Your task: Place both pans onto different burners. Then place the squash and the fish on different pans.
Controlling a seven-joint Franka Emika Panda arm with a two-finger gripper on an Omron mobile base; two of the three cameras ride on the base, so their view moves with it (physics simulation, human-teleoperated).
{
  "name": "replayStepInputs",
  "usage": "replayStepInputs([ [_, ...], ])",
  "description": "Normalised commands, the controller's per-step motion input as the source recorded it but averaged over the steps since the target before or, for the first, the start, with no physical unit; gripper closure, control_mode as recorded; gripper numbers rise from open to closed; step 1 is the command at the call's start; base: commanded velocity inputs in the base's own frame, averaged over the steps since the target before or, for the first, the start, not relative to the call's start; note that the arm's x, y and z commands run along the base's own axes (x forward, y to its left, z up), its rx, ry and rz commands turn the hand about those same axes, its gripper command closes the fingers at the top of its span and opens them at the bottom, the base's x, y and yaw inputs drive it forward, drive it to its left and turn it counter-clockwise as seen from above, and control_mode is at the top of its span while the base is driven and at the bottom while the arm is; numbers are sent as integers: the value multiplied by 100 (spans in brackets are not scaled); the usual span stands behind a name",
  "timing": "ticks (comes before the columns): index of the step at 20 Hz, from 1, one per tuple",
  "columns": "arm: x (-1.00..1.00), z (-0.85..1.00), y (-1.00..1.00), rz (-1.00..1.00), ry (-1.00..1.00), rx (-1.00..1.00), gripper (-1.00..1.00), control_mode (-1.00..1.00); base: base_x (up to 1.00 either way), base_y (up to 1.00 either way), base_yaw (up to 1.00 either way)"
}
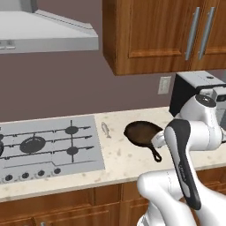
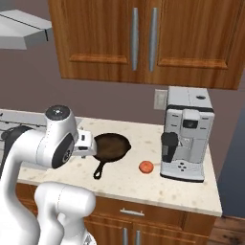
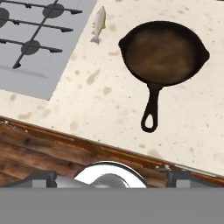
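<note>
A rusty brown-black pan (image 1: 142,133) with a short handle lies on the speckled counter right of the cooktop; its handle (image 3: 150,114) points toward the counter's front edge. The small silver fish (image 1: 106,129) lies between this pan and the cooktop, also seen in the hand view as the fish (image 3: 99,24). The orange-red squash (image 2: 146,166) sits on the counter right of the pan (image 2: 112,146), near the coffee machine. The burners (image 1: 33,144) carry nothing that I can see. My gripper (image 3: 112,178) hangs open and empty above the counter's front edge, short of the pan's handle.
A black and silver coffee machine (image 2: 186,134) stands at the counter's right end. Wooden wall cabinets (image 2: 143,38) hang above, and a range hood (image 1: 44,31) is over the cooktop (image 1: 88,163). Knobs line the cooktop's front strip.
</note>
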Motion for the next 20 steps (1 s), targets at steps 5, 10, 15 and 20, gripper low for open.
replayStepInputs([
  [5,0,0,0,0,0,0,-100,100,13,2,-1],
  [10,0,0,0,0,0,0,-100,100,4,0,-5],
  [15,0,0,0,0,0,0,-100,100,2,0,-17],
  [20,0,0,0,0,0,0,-100,100,17,0,-20],
])
